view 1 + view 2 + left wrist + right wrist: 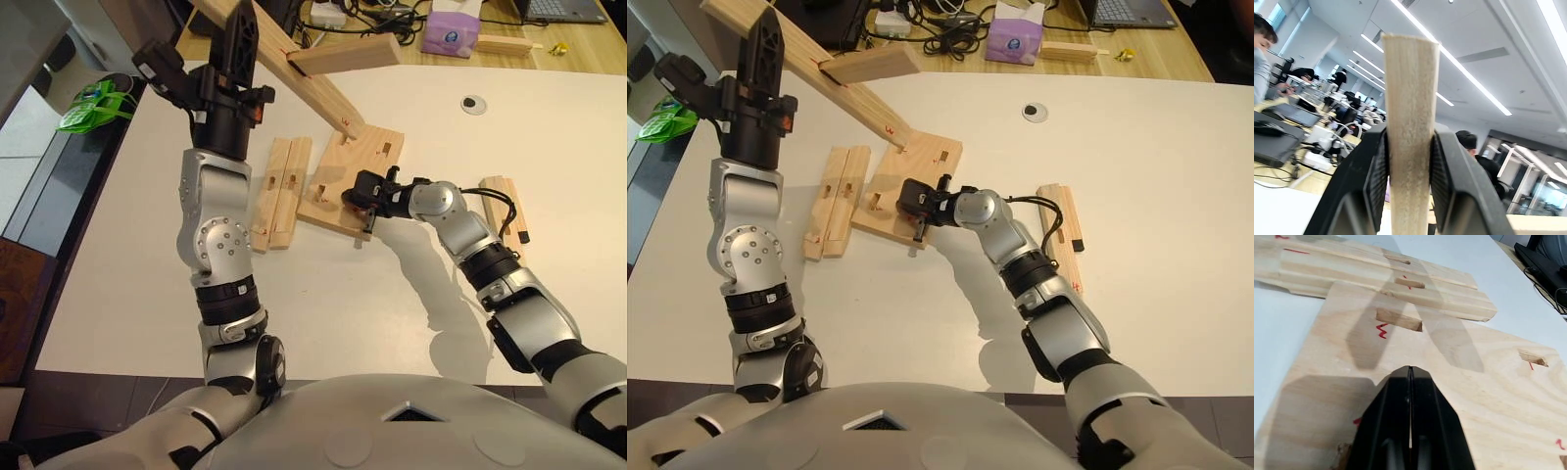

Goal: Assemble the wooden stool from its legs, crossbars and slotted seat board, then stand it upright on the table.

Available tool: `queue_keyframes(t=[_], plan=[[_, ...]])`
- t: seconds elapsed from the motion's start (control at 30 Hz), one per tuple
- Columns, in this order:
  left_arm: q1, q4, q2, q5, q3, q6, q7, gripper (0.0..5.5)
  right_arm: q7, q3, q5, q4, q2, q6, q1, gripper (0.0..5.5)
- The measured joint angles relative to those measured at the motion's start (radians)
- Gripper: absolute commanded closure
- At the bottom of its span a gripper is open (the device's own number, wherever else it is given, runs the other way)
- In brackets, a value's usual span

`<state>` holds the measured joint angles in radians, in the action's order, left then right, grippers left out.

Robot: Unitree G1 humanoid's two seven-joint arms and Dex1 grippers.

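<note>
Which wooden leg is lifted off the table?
The long leg slanting up from the seat board, clamped in the left gripper. The pair left of the board lies flat.

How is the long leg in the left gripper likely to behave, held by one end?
The leg looks like solid timber, so probably stiff. The left gripper clamps it near its top end, so its length may lever and twist in the grip. Square-cut, it shouldn't roll.

Open-plan office, long ceiling light strips (1469, 73), rows of desks (1276, 105) with people working, laptop (560, 8), tangled cables (387, 15), tissue box (453, 31) beside the white table (549, 147)
</note>
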<state>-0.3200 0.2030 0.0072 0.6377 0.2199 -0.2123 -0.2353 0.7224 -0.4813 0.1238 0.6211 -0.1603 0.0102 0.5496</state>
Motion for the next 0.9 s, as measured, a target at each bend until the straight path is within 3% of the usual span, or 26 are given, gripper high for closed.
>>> queue_keyframes(t=[0.1, 0.17, 0.4, 0.63, 0.9], plan=[[0.025, 0.012, 0.001, -0.131, -0.016, 0.021, 0.099, 4.47, -0.004, 0.072, -0.062, -0.085, -0.002, -0.049, -0.055, 5.50], [0.072, 0.051, 0.003, -0.200, -0.032, 0.020, 0.157, 4.47, 0.001, 0.158, -0.104, -0.208, -0.076, -0.107, -0.129, 5.50], [0.185, 0.216, 0.033, -0.273, -0.136, -0.035, 0.159, 4.47, -0.141, 0.465, -0.178, -0.400, -0.249, -0.238, -0.338, 5.50], [0.225, 0.148, 0.110, -0.336, -0.180, 0.009, 0.058, 4.47, -0.214, 0.536, -0.225, -0.427, -0.231, -0.279, -0.347, 5.50], [0.254, 0.141, 0.115, -0.341, -0.184, 0.062, 0.020, 4.47, -0.235, 0.561, -0.256, -0.437, -0.230, -0.303, -0.345, 5.50]])
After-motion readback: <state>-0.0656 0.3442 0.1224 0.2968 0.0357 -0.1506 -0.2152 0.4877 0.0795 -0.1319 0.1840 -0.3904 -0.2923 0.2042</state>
